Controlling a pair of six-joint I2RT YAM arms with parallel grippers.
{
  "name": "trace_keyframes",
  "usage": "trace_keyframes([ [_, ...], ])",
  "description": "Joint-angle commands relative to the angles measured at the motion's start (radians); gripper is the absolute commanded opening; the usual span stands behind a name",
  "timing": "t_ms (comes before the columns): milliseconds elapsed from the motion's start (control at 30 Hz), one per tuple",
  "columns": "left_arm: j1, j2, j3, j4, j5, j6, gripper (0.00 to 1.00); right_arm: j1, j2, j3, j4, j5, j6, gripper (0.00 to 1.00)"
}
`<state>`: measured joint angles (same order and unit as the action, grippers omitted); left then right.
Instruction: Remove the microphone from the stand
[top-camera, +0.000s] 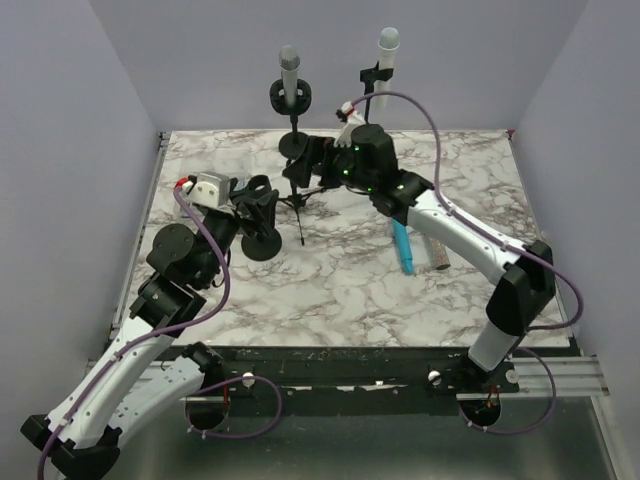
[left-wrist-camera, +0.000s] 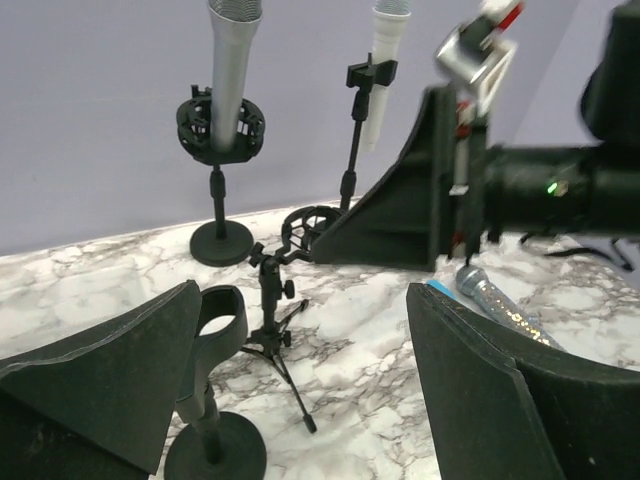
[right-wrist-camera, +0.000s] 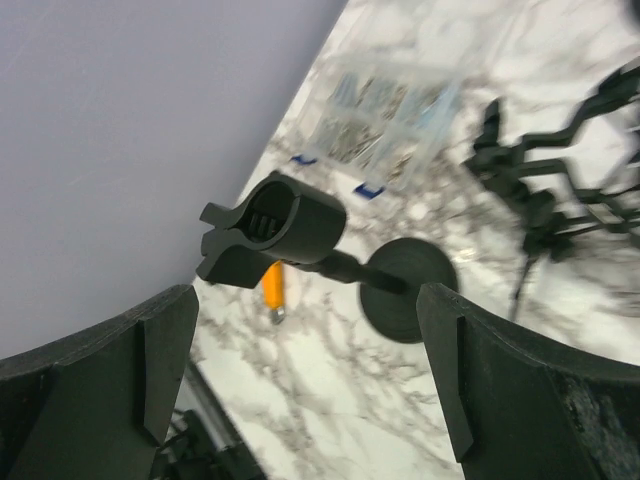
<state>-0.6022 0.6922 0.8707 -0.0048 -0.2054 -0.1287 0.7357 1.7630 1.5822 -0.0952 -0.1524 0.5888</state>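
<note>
Left claw (top-camera: 258, 195) and right claw (top-camera: 318, 165) both gape wide, empty — the grey microphone (top-camera: 290, 72) stands upright in its ring stand (top-camera: 277, 98) at 12 o'clock; rigid, smooth, likely top-heavy, so I'd pinch the barrel just above the ring

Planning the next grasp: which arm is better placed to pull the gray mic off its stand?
Right, probably: right end effector, open, sits just in front of the mounted gray mic; left end effector, also open, is farther from it, by the empty clip stand.
</note>
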Motion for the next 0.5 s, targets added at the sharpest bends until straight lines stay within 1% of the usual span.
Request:
trace_keyframes([
  [0, 0.005, 0.019, 0.019, -0.015, 0.07, -0.052, 0.87, -0.076, -0.113, -0.008, -0.086, 0.222, -0.183, 1.0],
  [100, 0.008, 0.041, 0.027, -0.024, 0.107, -0.078, 0.87, -0.16, -0.119, 0.047, -0.078, 0.269, -0.212, 1.0],
  [267, 0.007, 0.089, 0.048, -0.046, 0.182, -0.135, 0.87, -0.261, -0.084, 0.11, 0.033, 0.37, -0.287, 1.0],
  [333, 0.008, 0.107, 0.051, -0.048, 0.202, -0.155, 0.87, -0.295, -0.031, 0.17, 0.048, 0.388, -0.302, 1.0],
  [400, 0.006, 0.126, 0.061, -0.064, 0.205, -0.172, 0.87, -0.332, 0.036, 0.265, 0.045, 0.37, -0.304, 1.0],
  [467, -0.006, 0.137, 0.062, -0.071, 0.201, -0.158, 0.87, -0.359, 0.123, 0.366, 0.051, 0.345, -0.337, 1.0],
])
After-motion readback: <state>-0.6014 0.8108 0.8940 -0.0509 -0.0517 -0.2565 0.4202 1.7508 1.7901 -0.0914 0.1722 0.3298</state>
